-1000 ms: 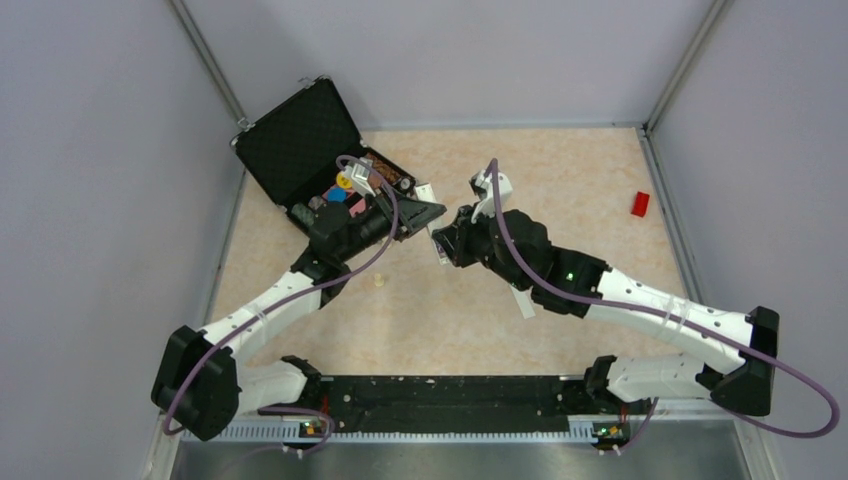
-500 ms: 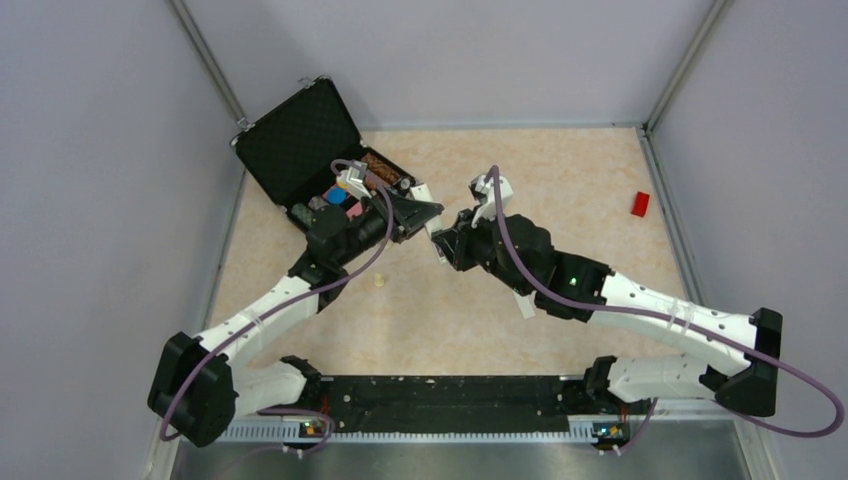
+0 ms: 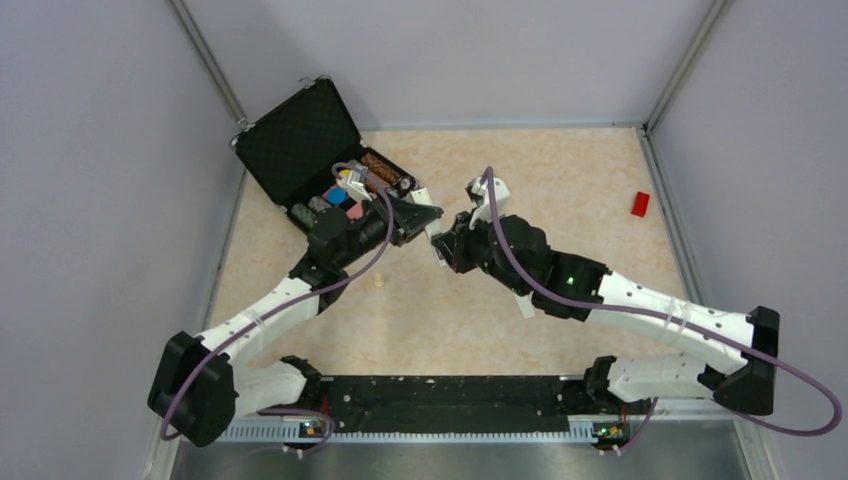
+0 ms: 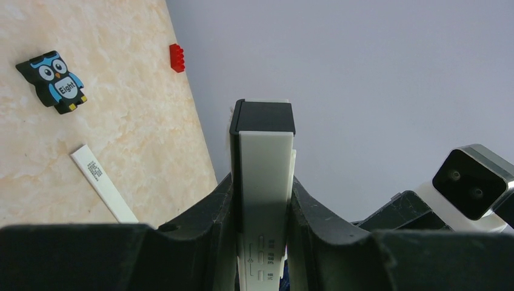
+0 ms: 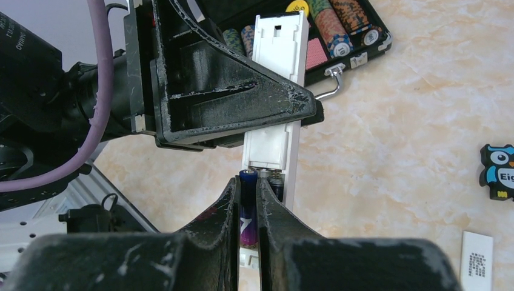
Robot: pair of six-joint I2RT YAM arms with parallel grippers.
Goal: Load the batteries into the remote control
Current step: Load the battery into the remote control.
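Holds the slim, long white plastic remote control, dark-capped at its far end, in the left end effector, with both black fingers shut firmly against its two long sides. Carries it clear of the counter, near the middle of the work area and just beside the open case. Turns its open back toward the right wrist camera, showing a recessed white battery bay along its length.

Pinches a tiny purplish-black cylindrical battery with a blue tip in the right end effector, fingers almost closed and pressed on either side of the cell. Sets that blue tip right at the near edge of the bay; cannot tell whether touching or just short. Hints at a second dark cylinder just right of the held one, low in the bay, though too hidden to be sure.

Places the two end effectors tip to tip above the beige marbled counter. Has, just behind the left arm, an open black hard case, lid raised and leaning back, with stacks of coloured chips in its tray. Shares the counter also with a small blue-and-black owl-shaped gadget marked "Eight", lying flat, and a thin white printed strip near it but apart. Shows, well off toward the right wall, a small red toy block.
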